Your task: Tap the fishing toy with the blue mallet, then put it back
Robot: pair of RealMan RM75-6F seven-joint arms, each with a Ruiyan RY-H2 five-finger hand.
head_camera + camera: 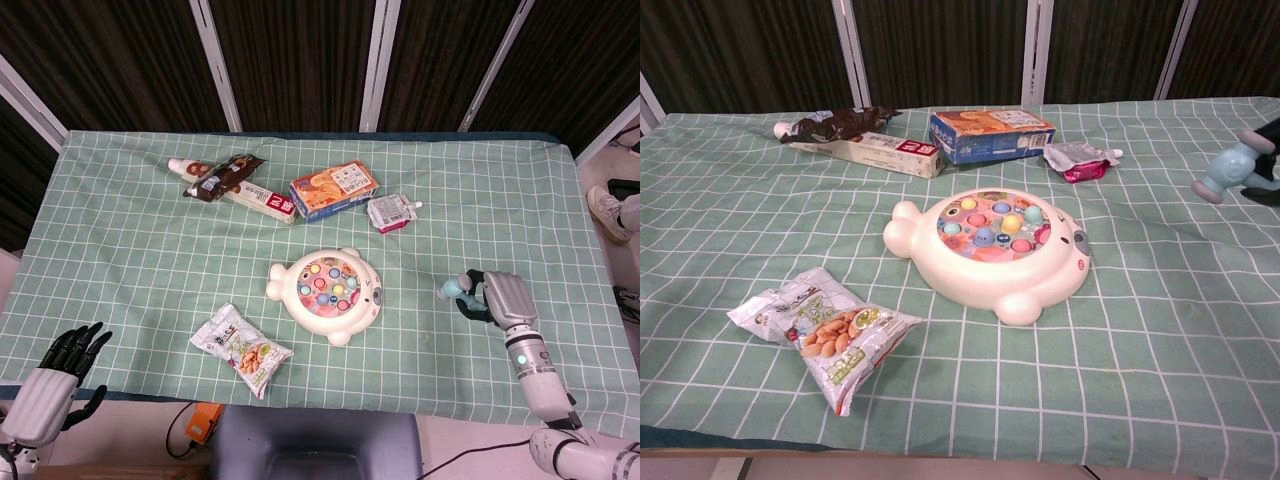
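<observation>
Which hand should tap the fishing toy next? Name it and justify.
Right. The right hand holds the small blue plastic mallet lifted beside the cream fish-shaped fishing toy; the left hand hangs empty off the table's near-left corner.

My table (120, 250) wears a green cloth with white squares. The round white plastic fishing toy (327, 293) sits in the middle. A shiny snack bag (241, 349) lies in front of it. Behind it lie a long white box (262, 201), a brown wrapper (226, 175), a blue-and-orange box (334, 189) and a small pink pouch (389, 212).
</observation>
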